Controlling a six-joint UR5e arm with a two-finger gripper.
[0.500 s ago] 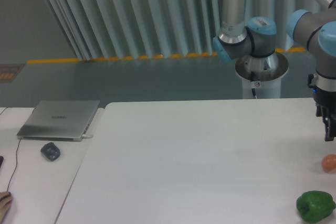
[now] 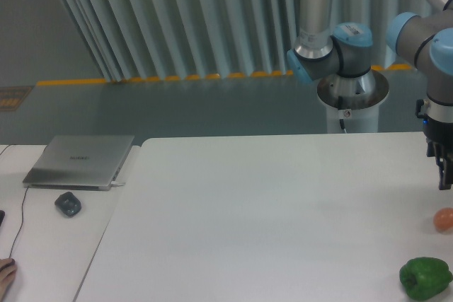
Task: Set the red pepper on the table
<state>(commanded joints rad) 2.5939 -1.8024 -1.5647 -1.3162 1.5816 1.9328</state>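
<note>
Closest to us, at the bottom right, sits the green pepper (image 2: 425, 278) — below the gripper (image 2: 444, 175) and a little to its left, well apart from it. Just beyond it, the small orange-pink fruit (image 2: 444, 219) lies almost directly under the gripper, near but not touching.

The gripper itself hangs at the frame's right edge above the table (image 2: 269, 217), and the border cuts it off; we cannot tell whether its fingers are spread or pressed together, or whether anything sits between them. The red pepper does not show anywhere in this view — not on the tabletop, and not visibly in the gripper.

Against the picture from half a second back, we find nothing that has shifted: the arm hangs at the same spot and both fruits lie where they lay. We judge that the placing is not under way here; the pepper is either out of frame or hidden.

Far to the gripper's left, across the table, a silver laptop (image 2: 80, 160) and a dark mouse (image 2: 68, 204) rest on the side desk (image 2: 42, 245).
</note>
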